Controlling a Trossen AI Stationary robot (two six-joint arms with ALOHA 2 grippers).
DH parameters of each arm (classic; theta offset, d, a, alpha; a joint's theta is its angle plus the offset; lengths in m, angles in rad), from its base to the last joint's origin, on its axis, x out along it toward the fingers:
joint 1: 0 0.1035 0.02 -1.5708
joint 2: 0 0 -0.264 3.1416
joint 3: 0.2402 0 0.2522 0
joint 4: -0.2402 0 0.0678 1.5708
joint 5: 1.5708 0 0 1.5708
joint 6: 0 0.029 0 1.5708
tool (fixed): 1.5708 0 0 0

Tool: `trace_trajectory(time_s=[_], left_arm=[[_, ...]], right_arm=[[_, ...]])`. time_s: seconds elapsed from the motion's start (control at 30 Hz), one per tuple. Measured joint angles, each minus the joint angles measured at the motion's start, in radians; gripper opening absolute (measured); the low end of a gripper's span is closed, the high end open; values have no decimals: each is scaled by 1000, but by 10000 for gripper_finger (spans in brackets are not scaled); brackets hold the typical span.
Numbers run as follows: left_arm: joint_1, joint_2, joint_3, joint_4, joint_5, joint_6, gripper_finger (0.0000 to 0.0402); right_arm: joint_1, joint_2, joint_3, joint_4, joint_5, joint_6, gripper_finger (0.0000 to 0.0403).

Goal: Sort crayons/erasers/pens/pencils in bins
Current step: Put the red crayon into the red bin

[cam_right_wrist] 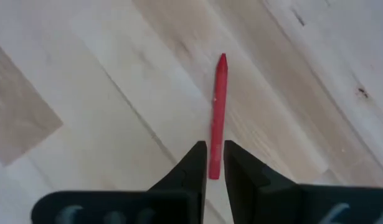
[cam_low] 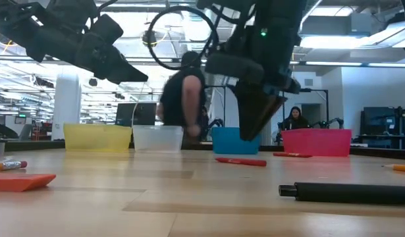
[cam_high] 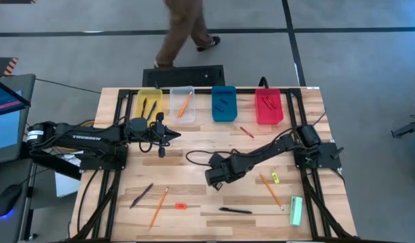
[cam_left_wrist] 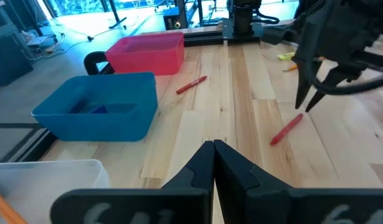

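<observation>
Right gripper (cam_right_wrist: 215, 163): near table centre, above the wood, fingers narrowed to a slim gap over one end of a red crayon (cam_right_wrist: 218, 112); not clearly clamped on it.
Crayon axis: in line with the right fingers, tip pointing away from them; flat on the boards.
Second crayon (cam_high: 246, 131): on the wood just before the red bin (cam_high: 268, 106), lying diagonally.
Left gripper (cam_left_wrist: 213, 163): off the table near the far-left corner, in front of the yellow bin (cam_high: 149, 102) and clear bin (cam_high: 182, 103); fingers pressed together, empty.
Bins: four in a row along the far edge, with the blue bin (cam_high: 224, 103) third from the left.
Near edge: purple pen (cam_high: 142, 195), pencil (cam_high: 158, 206), red-orange eraser (cam_high: 180, 206), black pen (cam_high: 235, 210), all well apart.
Near-right corner: pencil (cam_high: 270, 190), yellow eraser (cam_high: 275, 177), green bar (cam_high: 296, 210).
Open room: bare wood across the middle left.
Beyond far edge: person (cam_high: 183, 30) on the floor.
</observation>
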Motion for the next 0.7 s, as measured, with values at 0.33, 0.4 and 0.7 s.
trace_trajectory(time_s=[0.33,0.4,0.7], left_arm=[[0,0,0,-8,0,0,1],[0,0,0,-9,1,0,1],[0,0,0,-10,1,0,1]], right_arm=[[-98,3,1,-6,-90,-45,135],[-117,3,-2,-5,-125,-71,155],[-178,2,-72,32,-171,-110,172]])
